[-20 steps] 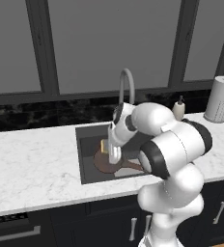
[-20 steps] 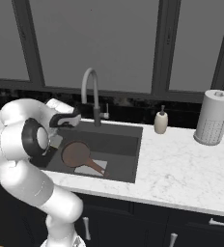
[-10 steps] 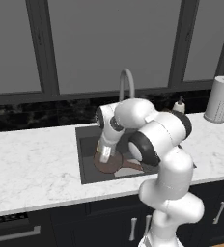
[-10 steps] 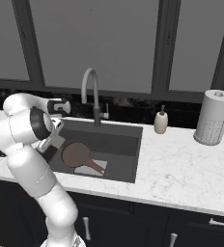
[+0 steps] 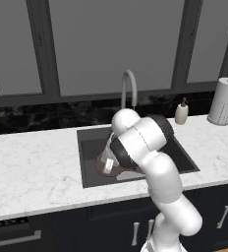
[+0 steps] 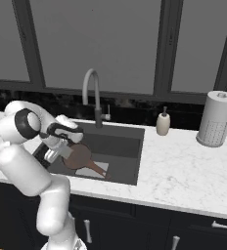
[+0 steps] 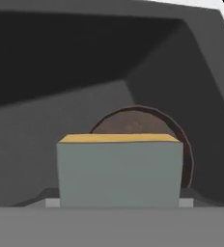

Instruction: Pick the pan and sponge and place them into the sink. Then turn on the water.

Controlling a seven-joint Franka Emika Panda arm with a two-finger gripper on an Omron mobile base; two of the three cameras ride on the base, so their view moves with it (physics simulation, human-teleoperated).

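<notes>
No readable writing or brand marks anywhere we could see.

Gripper [image 6: 54, 155] was down inside the left part of the sink [image 6: 131, 163], low over the basin. In the hand view the sponge [image 7: 119, 170] sat right up against the camera between the fingers, grey-green face toward us, yellow layer along its upper edge. We read that as jaws closed on the sponge, opened only to its width; the fingertips themselves were hidden behind it, so actual contact points couldn't be confirmed.

Left to right in the right base view:
- white marble-look counter [image 6: 184, 171], smooth, faint grey veining
- pan [image 6: 79, 156] lying in the sink just beside the gripper, round, shallow, dark reddish-brown, matte; straight brown handle pointing toward the front right of the basin
- sink itself rectangular, dark grey, flat walls, lighter grey square on the floor partly under the pan
- faucet [image 6: 92, 95] behind the basin, tall arched grey gooseneck on a dark base
- soap bottle [image 6: 163, 122], small, beige, dark pump top, on the counter behind the sink's right corner
- paper towel roll [image 6: 215, 118], white upright cylinder, far right

Left base view: pan [image 5: 106, 163] partly behind the arm, sink rim [image 5: 84, 162] visible on the left.
</notes>
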